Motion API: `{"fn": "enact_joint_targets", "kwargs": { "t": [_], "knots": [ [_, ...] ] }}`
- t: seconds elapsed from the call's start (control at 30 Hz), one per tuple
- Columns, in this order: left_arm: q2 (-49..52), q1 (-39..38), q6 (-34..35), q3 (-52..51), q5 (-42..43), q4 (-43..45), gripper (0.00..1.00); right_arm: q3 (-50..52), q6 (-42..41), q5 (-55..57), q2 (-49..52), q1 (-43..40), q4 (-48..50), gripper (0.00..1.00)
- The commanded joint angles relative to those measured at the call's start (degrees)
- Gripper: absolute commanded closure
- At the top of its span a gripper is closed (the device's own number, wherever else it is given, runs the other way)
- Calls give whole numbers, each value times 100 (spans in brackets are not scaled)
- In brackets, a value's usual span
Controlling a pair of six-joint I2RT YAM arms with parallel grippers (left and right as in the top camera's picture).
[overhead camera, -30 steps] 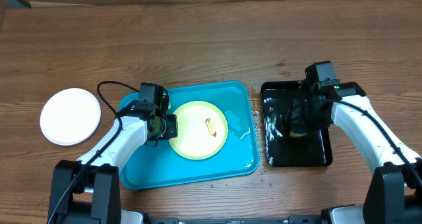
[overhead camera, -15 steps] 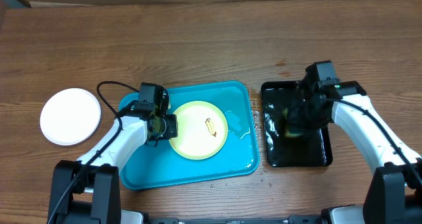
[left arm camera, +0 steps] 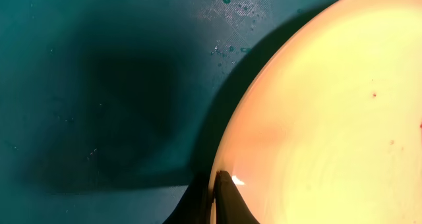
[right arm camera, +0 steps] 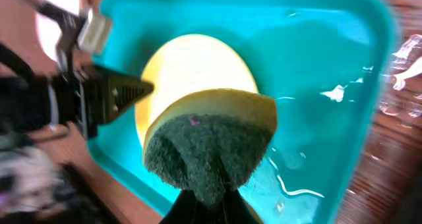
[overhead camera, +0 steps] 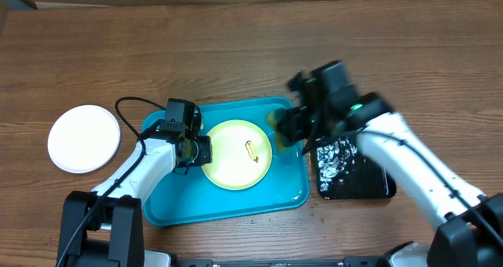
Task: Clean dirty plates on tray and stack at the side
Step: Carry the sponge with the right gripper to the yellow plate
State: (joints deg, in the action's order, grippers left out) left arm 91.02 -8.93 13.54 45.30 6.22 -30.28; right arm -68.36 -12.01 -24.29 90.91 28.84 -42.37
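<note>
The yellow-green plate [overhead camera: 234, 159] lies flat in the middle of the turquoise tray [overhead camera: 177, 200], at the centre of the overhead view. The left gripper [overhead camera: 196, 150] sits at the plate's left rim with its jaws closed on that edge. In the left wrist view its dark fingertips [left arm camera: 227, 204] pinch the rim at the bottom of the frame, with the plate filling the right side and the wet tray floor the left. A small yellowish-brown smear [overhead camera: 251, 150] marks the plate just right of its centre.

The right gripper [right arm camera: 208, 207] is closed on a sponge [right arm camera: 211, 145], which is yellow on top with a dark green scouring face turned to the camera. In the overhead view this gripper is blurred and sits over the tray's upper right corner, just beside the plate's upper right rim. Whether the sponge touches anything cannot be told. In the right wrist view the plate shows behind the sponge, and the left gripper shows at the left of the frame.

The black tray [overhead camera: 369, 184] lies just beside the turquoise one, to its right, with light glinting off rippled water on its left part. A white plate [overhead camera: 84, 138] rests on the wooden table [overhead camera: 236, 55] at the left of the overhead frame, well apart from the turquoise tray. Whether more than one plate is stacked there cannot be told.
</note>
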Motion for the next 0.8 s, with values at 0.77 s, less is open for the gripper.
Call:
{"fn": "enact_joint_targets", "kwargs": {
  "t": [0.77],
  "knots": [
    [35, -9, 81, -42, 280, -4, 96, -22, -417, 2918, 1445, 1495, 1073, 96]
  ]
}}
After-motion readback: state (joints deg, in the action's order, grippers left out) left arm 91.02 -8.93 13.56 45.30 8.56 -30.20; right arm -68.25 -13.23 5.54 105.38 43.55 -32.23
